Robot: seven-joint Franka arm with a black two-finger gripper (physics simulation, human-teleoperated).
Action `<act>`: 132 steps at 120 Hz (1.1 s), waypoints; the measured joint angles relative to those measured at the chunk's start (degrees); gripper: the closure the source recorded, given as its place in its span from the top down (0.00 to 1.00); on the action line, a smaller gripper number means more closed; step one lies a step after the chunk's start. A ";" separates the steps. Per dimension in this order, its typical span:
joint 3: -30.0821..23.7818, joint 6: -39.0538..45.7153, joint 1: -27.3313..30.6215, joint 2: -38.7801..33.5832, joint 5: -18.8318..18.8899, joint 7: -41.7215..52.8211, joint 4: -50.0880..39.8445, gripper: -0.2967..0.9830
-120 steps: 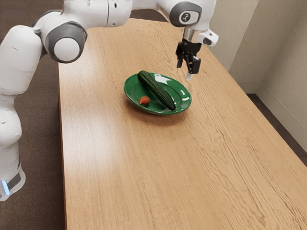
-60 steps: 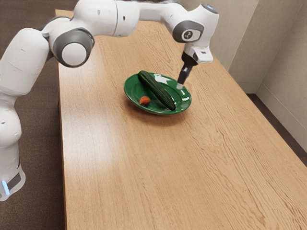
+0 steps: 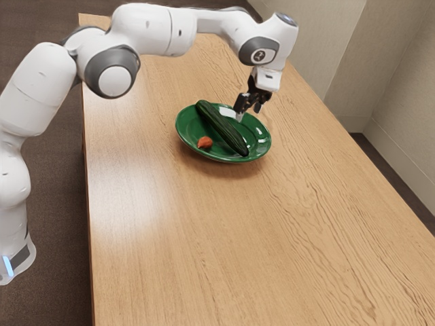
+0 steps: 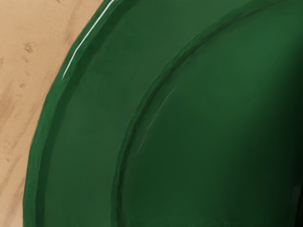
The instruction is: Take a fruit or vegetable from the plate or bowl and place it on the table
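My black gripper [image 3: 249, 113] is over the far part of the green plate [image 3: 259, 140] in the exterior view, its two fingers apart and nothing between them. A long dark green cucumber [image 3: 221, 128] lies across the plate, on the exterior view's left of the fingers. Beside it, near the plate's front rim, sits a small orange-red piece [image 3: 204, 142], apart from the gripper. From the wrist camera, the plate [image 4: 80, 113] curves close below, with a dark shadowed area along one side.
The wooden table [image 3: 272, 238] extends around the plate, and its grain [image 4: 19, 71] appears beyond the rim in the wrist view. A pale wall [image 3: 401, 88] rises past the table's edge on the exterior view's right.
The hand has come down and toward the exterior view's left, from beyond the plate's rim to over it, and has turned. The cucumber, orange-red piece and plate stay where they were.
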 joint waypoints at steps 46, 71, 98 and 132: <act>0.05 4.05 0.02 2.46 -3.14 7.09 0.11 0.77; 0.09 5.05 0.03 1.35 -4.53 8.40 3.22 0.77; 2.01 3.07 0.02 -15.90 -7.49 8.95 -19.86 0.77; 6.75 8.21 0.11 -18.29 -8.52 9.22 -29.76 0.69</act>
